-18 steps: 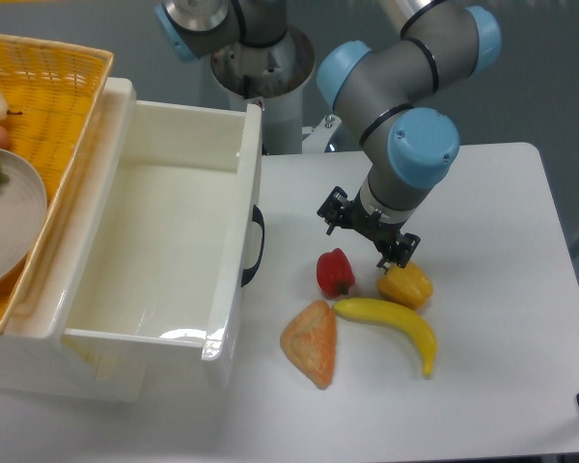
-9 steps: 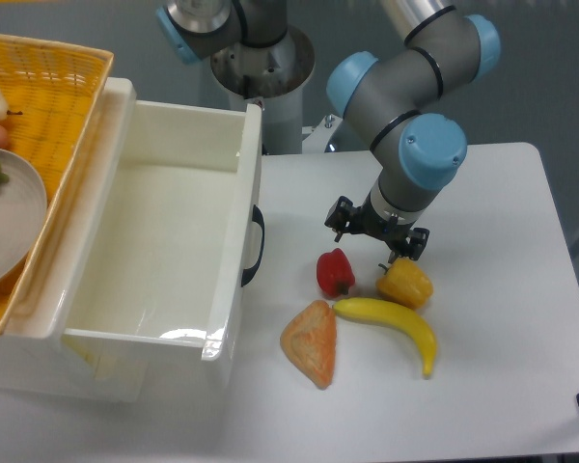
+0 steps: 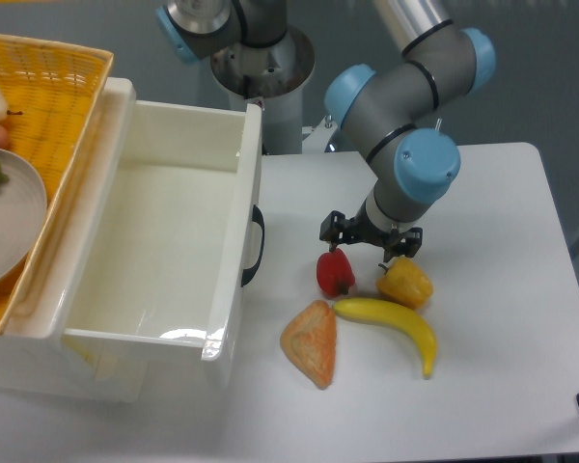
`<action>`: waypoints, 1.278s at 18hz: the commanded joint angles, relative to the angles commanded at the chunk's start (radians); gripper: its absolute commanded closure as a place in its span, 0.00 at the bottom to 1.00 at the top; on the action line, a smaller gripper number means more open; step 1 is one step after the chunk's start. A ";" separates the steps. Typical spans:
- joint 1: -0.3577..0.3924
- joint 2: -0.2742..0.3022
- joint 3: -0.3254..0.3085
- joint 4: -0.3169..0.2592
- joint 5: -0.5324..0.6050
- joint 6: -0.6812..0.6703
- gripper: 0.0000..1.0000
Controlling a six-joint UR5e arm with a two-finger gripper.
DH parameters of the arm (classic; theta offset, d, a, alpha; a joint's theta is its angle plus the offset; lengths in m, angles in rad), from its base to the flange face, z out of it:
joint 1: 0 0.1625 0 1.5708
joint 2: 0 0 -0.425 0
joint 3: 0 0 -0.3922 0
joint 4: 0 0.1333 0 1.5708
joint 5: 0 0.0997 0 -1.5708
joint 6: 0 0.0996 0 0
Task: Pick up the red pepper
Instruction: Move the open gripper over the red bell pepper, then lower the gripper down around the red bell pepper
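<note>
The large white plastic bin [image 3: 164,241] stood at the left of the white table [image 3: 502,367], and everything else is placed from it. The grey-and-blue arm's black two-finger gripper [image 3: 369,245] hung to the right of the bin's black handle, its fingers spread apart and holding nothing. The small glossy bright-red bell pepper [image 3: 335,273] lay on the table just right of that handle, with the left fingertip almost above it and the right one over the yellow-orange pepper [image 3: 405,282] further right. The step in hand looked like the final approach; next the gripper probably needed to shift toward the bin, straddle the red pepper, descend and close. Compared with half a second earlier, the gripper sat slightly nearer the bin and lower.
</note>
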 joint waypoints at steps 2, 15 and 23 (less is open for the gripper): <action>-0.008 -0.012 -0.002 -0.002 0.002 0.003 0.00; -0.008 -0.054 -0.022 0.017 0.000 -0.006 0.00; -0.008 -0.083 -0.025 0.064 0.000 -0.032 0.00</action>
